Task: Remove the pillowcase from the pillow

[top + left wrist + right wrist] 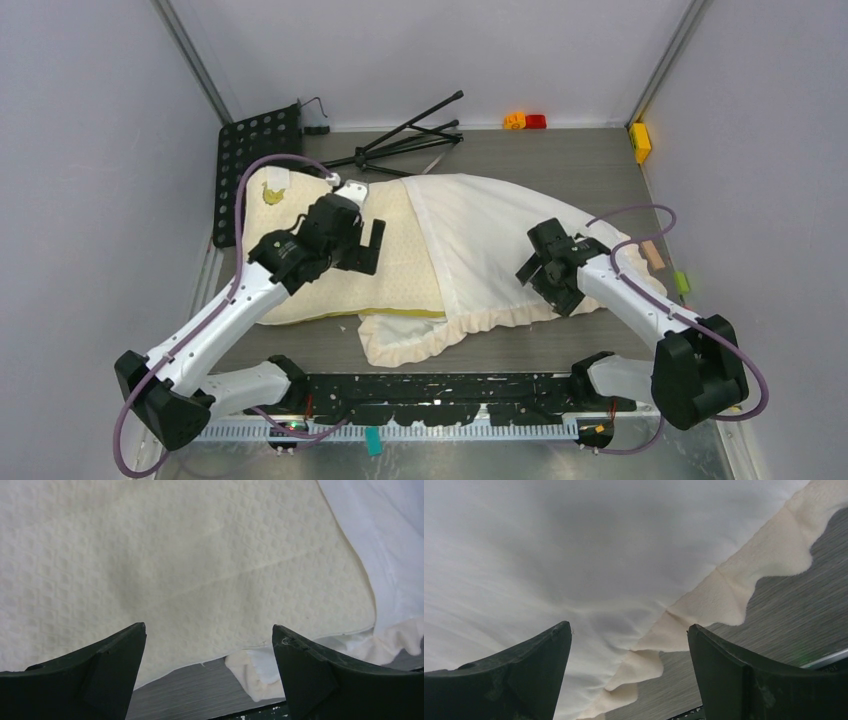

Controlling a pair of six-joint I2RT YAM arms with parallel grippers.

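Dotted quilted pillow (pixel 150 555) under spread left claw (pixel 209 626); smooth frilled pillowcase (pixel 549 540) under spread right claw (pixel 629 625)

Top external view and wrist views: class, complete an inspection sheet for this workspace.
Surface: grey table showing around the bedding.
Job's things: pillow left half bare; pillowcase covers right half, frill bunched at near side.
Clutter: black perforated panel, folded tripod, orange-red toy, yellow block, along far edge.
Tools: left tool open over pillow; right tool open over pillowcase frill.
Cables: purple cables loop from both arms.
Surroundings: grey walls on three sides.
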